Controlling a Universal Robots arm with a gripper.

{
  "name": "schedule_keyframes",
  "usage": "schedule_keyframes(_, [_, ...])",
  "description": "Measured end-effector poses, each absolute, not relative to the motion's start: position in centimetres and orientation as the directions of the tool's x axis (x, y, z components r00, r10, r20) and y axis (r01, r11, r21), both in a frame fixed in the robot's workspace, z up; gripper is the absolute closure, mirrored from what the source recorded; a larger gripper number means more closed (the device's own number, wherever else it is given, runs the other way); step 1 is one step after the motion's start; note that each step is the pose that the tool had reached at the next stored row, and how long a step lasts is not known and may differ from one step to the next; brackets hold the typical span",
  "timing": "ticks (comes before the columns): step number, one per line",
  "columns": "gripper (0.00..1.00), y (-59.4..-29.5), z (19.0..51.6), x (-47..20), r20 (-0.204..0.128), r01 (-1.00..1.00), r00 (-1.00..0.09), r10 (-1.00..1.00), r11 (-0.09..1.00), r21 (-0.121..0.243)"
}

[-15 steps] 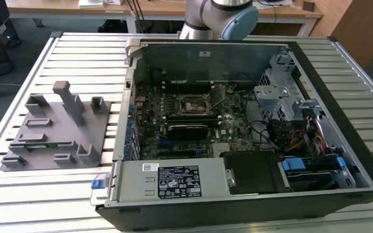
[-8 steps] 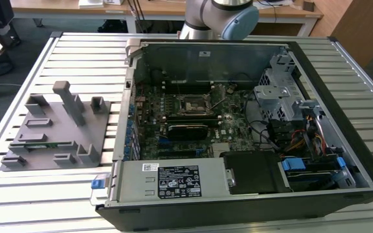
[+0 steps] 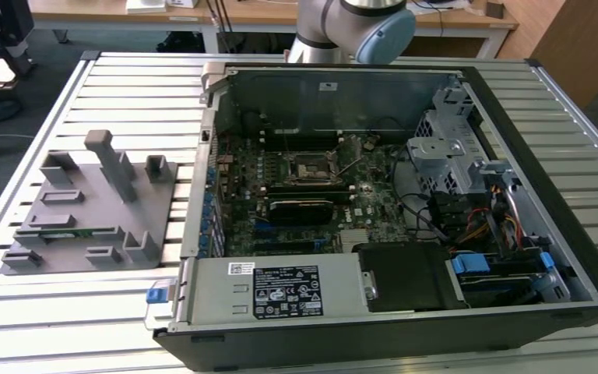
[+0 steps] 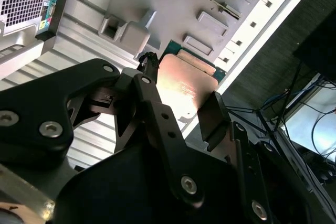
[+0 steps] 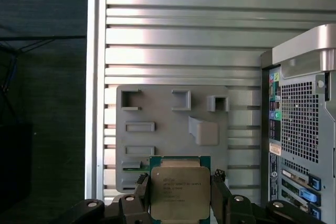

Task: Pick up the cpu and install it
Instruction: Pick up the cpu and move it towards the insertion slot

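Black fingers [image 5: 140, 192] bear on two opposite edges of the cpu [image 5: 180, 195], spaced only as wide as the chip itself. The gripper [image 5: 180, 178] therefore carries the chip by its sides and leaves the silvery lid uncovered. Edge contact of this kind probably spares the contact face and keeps the chip square for seating. The chip is held flat and appears lifted clear of the grey tray [image 5: 168, 119], which lies on the slatted aluminium table [image 5: 184, 40]. Beside the tray stands the open computer case [image 3: 548, 117]. Its black-framed socket [image 3: 310, 166] sits mid-board, well apart from the chip.
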State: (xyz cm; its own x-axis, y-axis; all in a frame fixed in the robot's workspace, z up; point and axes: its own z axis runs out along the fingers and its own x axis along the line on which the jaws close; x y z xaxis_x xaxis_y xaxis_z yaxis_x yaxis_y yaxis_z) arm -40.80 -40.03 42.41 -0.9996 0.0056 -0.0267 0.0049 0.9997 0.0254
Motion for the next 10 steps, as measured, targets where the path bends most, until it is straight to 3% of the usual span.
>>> schedule_keyframes(10, [0.45,-40.0,42.4,-39.5,-0.027,0.005,-1.000,0.006,1.000,0.025])
